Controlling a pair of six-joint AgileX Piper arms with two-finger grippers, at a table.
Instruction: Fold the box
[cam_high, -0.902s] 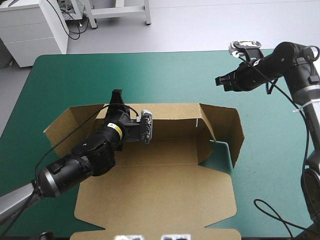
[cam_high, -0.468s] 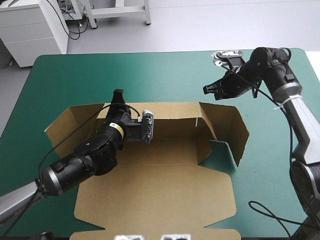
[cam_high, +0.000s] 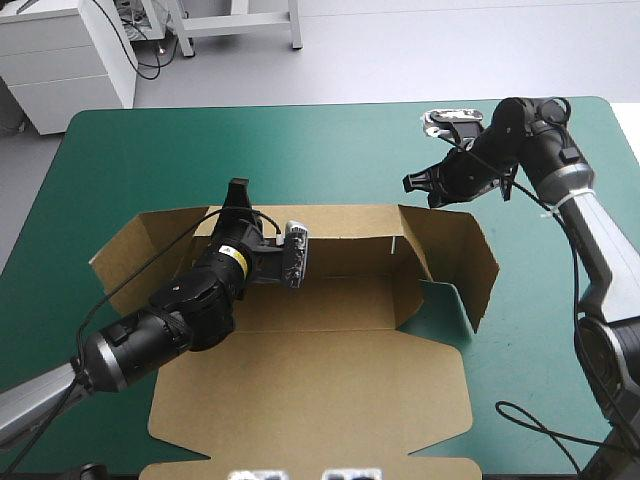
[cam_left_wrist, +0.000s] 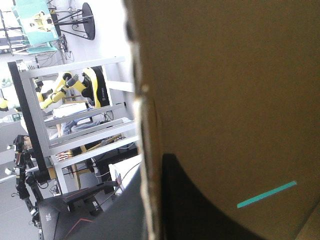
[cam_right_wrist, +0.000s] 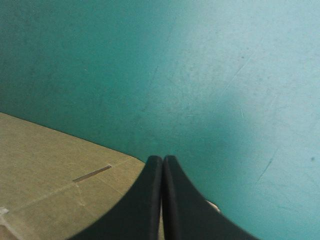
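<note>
The brown box (cam_high: 320, 390) lies at the table's middle, its lid flat toward the near edge and its rear wall and right end flap (cam_high: 470, 260) raised. My left gripper (cam_high: 237, 192) sits on the rear wall's top edge, left of centre. In the left wrist view its black fingers (cam_left_wrist: 200, 210) clamp that board edge (cam_left_wrist: 240, 75) between them. My right gripper (cam_high: 412, 183) hovers over the cover just beyond the box's far right corner. In the right wrist view its fingers meet in one arch (cam_right_wrist: 162, 159), with a corner of the box (cam_right_wrist: 45, 165) beside and under them.
Bare teal-green cover (cam_high: 300, 150) runs from the rear wall to the table's far edge, and more lies right of the box (cam_high: 540, 330). A slit in the board (cam_left_wrist: 266, 194) shows teal-green through it.
My right gripper has moved left and nearer to the box's far right corner. The left arm and the box have stayed where they were.
</note>
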